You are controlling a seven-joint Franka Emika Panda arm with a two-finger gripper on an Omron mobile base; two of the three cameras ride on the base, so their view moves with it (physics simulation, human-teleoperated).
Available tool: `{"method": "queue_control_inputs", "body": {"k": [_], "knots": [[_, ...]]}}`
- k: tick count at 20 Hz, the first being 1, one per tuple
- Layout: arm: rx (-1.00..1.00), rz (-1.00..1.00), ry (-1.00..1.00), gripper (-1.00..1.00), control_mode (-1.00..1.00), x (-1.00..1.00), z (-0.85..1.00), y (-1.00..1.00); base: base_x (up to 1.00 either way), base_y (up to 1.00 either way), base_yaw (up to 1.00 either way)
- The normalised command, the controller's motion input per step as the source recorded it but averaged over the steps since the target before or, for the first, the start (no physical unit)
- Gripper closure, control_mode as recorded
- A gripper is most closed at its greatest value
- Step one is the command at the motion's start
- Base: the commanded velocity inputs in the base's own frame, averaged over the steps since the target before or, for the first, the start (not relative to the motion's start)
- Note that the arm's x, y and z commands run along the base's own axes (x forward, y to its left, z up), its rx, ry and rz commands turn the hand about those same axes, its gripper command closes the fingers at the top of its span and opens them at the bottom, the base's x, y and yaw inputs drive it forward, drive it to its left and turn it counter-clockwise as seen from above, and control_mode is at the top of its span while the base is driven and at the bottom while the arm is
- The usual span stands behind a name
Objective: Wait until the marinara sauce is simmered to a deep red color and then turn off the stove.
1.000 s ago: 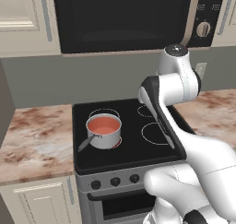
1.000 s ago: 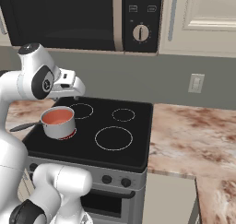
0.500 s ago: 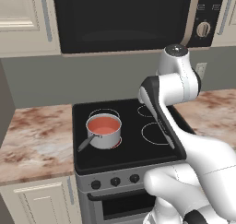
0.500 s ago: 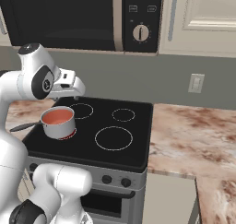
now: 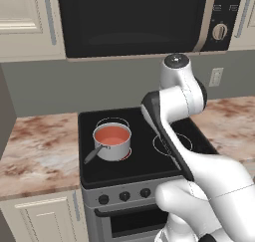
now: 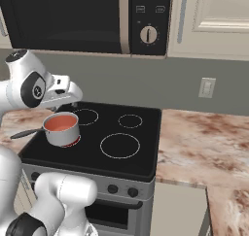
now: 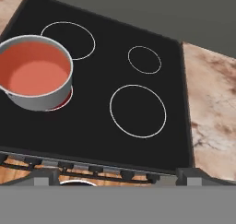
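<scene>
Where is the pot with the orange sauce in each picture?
Left base view: the pot sits on the front left burner, left of the middle.
Right base view: the pot is at the left, just under the arm.
Hand view: the pot is at the left edge, upper half.
Shared landmark: the black stove top with its white rings.

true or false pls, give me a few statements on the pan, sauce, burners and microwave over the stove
1. The steel saucepan sits on the front left burner of the black glass stove. True.
2. The orange-red marinara sauce is deep red. False: it is a pale orange-red.
3. A lid covers the saucepan. False: it is uncovered.
4. A glowing red ring shows under the saucepan. True.
5. The black microwave hangs above the stove. True.
</scene>
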Motion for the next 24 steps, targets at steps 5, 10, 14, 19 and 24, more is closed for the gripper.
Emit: {"method": "queue_control_inputs", "body": {"k": [5,10,14,19,24], "knots": [[-0.19,0.14,-0.01,-1.00,-1.00,-0.29,-0.29,0.31,0.00,0.00,0.00],[-0.18,0.15,-0.04,-1.00,-1.00,-0.33,-0.27,0.33,0.00,0.00,0.00],[-0.18,0.17,-0.04,-1.00,-1.00,-0.35,-0.24,0.31,0.00,0.00,0.00],[-0.19,0.19,-0.04,-1.00,-1.00,-0.35,-0.26,0.31,0.00,0.00,0.00],[-0.18,0.20,-0.02,-1.00,-1.00,-0.29,-0.33,0.25,0.00,0.00,0.00]]}}
